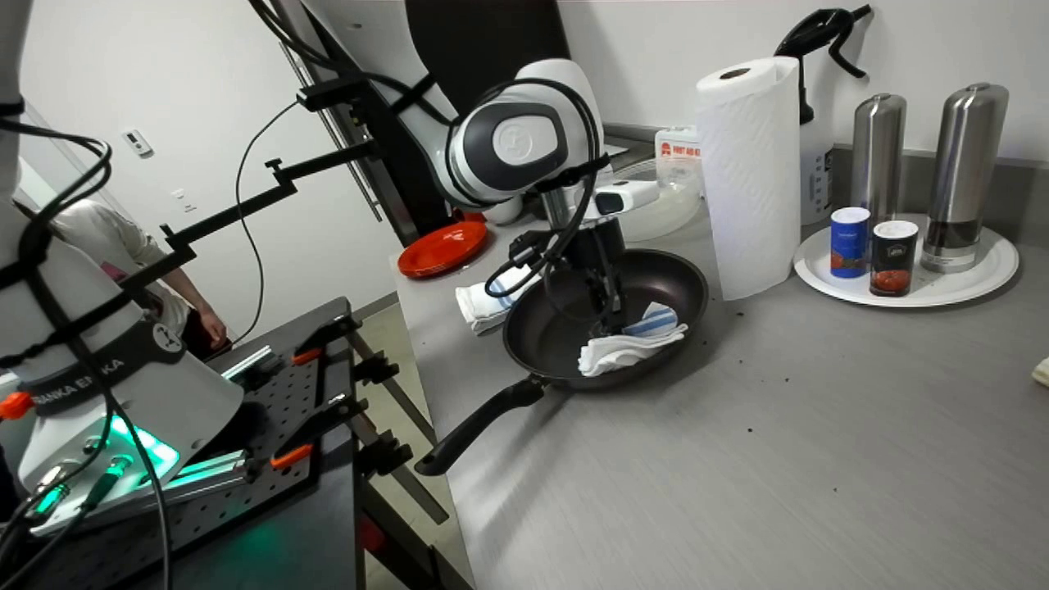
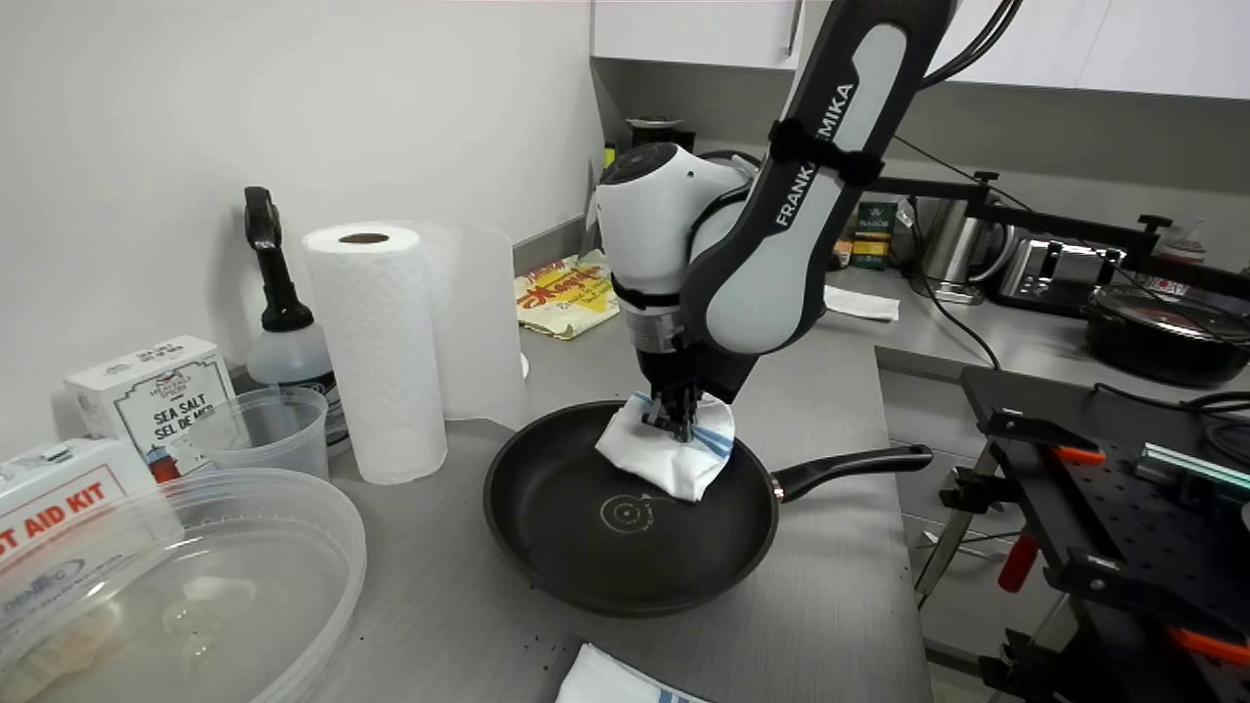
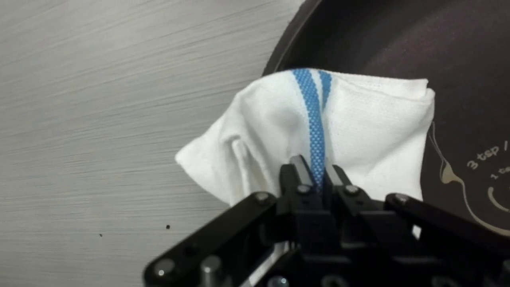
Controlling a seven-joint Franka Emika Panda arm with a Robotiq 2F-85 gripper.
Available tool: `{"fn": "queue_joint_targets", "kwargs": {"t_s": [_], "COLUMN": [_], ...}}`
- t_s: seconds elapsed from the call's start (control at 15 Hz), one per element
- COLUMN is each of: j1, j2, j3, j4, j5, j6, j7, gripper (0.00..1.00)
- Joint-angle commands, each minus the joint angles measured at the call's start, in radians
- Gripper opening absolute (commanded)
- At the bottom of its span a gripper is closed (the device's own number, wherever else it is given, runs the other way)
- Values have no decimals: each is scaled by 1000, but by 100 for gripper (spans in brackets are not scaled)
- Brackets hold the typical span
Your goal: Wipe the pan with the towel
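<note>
The black pan (image 1: 541,340) rests on the grey counter, its long handle pointing toward the counter edge. Draped at the rim of the pan is the white, blue-striped towel (image 2: 664,464). My gripper (image 3: 317,169) points down and is shut on the towel, whose blue stripe runs between the fingertips. In the wrist view, one towel corner extends past the pan's rim over the counter, and the opposite side lies over the dark pan interior (image 3: 458,79). Both exterior views show the gripper (image 2: 672,425) low over the pan. The towel's underside is hidden.
Another folded cloth (image 1: 483,307) lies beside the pan. A paper-towel roll (image 2: 376,361) stands close by, near a clear plastic tub (image 2: 347,557). A white plate (image 1: 996,274) carries grinders and shakers. Red plates (image 1: 442,248) sit near the counter edge.
</note>
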Motion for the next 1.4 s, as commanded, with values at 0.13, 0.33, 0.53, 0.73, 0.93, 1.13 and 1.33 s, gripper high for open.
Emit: {"fn": "queue_joint_targets", "kwargs": {"t_s": [0.13, 0.33, 0.53, 0.73, 0.93, 1.13, 1.33], "j1": [-10, -24, -40, -55, -84, -103, -132], "j2": [32, 32, 24, 19, 10, 2, -9], "j3": [36, 76, 127, 173, 230, 275, 329], "j4": [14, 17, 15, 9, 5, 5, 3], "j5": [44, 87, 144, 196, 248, 287, 340], "j6": [-7, -19, -27, -28, -34, -36, -40], "j7": [-5, -9, -19, -28, -47, -59, -76], "gripper": [2, 2, 2, 2, 2, 2, 2]}}
